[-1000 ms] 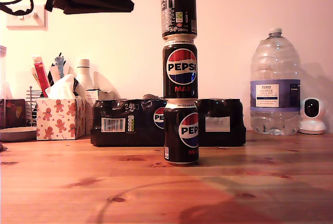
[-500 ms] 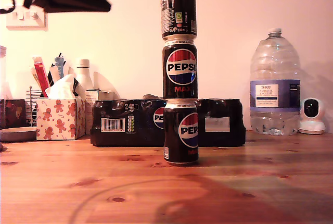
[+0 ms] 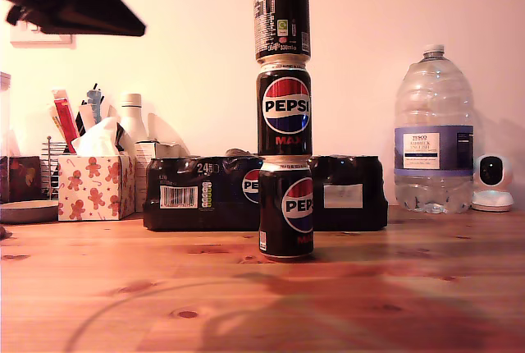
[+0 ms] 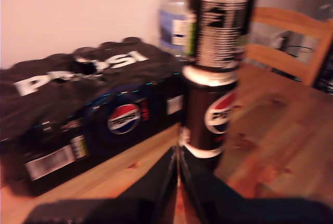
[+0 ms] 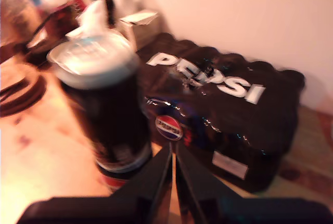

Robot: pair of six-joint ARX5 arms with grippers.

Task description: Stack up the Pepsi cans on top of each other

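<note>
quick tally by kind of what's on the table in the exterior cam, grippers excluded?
Pepsi cans, one stack: 3 (top, middle, bottom)
Shrink-wrapped can pack: 1
Water bottle: 1
Tissue box: 1
White camera: 1
Total: 7, leaving out the unclear clutter behind the tissue box.

The Pepsi cans (image 3: 284, 115) are glossy black metal with silver rims. The table (image 3: 123, 287) is smooth, knotted wood. Crinkled shiny plastic film wraps the 24-pack (image 3: 197, 193)
</note>
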